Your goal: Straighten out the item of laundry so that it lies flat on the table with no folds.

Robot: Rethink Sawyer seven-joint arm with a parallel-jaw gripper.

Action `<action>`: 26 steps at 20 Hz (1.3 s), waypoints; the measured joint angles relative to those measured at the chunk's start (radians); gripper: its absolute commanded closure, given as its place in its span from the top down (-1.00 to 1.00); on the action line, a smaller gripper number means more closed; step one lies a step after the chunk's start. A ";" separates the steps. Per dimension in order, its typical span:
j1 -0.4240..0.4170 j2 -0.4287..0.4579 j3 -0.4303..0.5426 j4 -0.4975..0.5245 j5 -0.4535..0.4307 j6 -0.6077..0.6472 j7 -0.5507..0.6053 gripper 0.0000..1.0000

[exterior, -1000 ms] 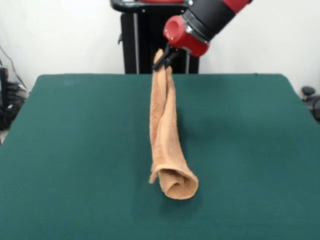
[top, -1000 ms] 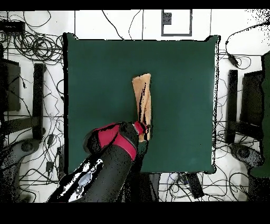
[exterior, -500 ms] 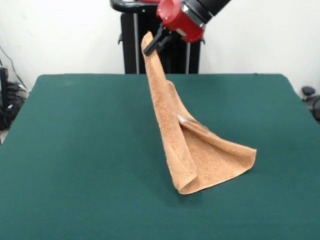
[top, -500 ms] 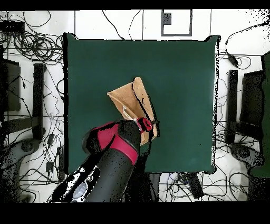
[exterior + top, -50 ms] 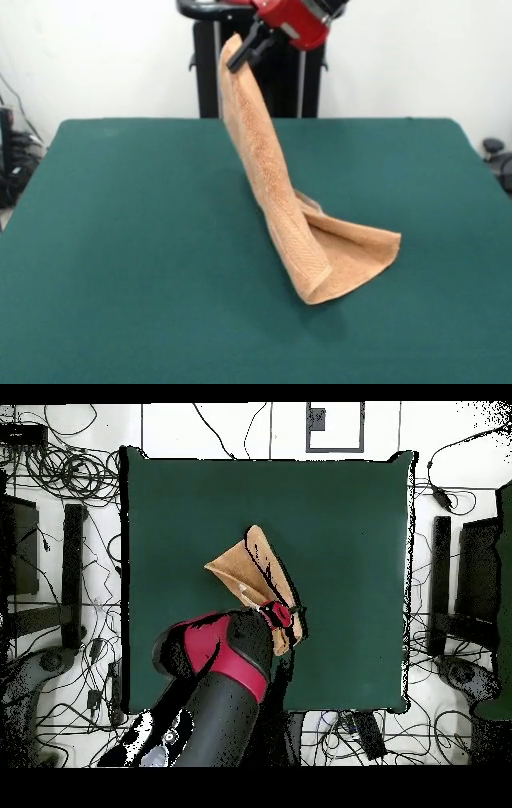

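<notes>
The item of laundry (image 5: 276, 200) is an orange-tan terry towel, hanging folded lengthwise from one top corner. My gripper (image 5: 240, 54) is shut on that corner, high above the table's far half. The towel's lower end rests on the table (image 5: 120, 240), spread into a folded flap pointing right in the front view. In the overhead view the towel (image 5: 248, 566) shows as a tan wedge beyond my gripper (image 5: 277, 616), near the table's (image 5: 340, 514) middle.
The arm's red and black wrist (image 5: 220, 654) covers the table's near edge in the overhead view. Cables and stands (image 5: 60, 584) lie on the floor around the table.
The towel opened from a narrow rolled strip into a hanging fold with a flap spread on the table. My gripper rose and shifted left in the front view.
</notes>
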 measured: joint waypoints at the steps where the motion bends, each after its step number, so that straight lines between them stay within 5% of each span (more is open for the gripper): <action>1: -0.002 -0.002 0.000 -0.001 0.000 0.000 0.000 -1.00; 8: -0.084 -0.042 0.066 0.007 0.007 -0.043 0.000 -1.00; 11: -0.229 -0.068 0.191 0.036 0.009 -0.189 0.000 -1.00; 13: -0.416 -0.054 0.343 0.060 -0.021 -0.424 0.000 -1.00; 20: -0.674 0.050 0.547 0.065 -0.142 -0.877 0.000 -1.00; 26: -0.688 0.094 0.594 0.073 -0.165 -0.937 0.000 -1.00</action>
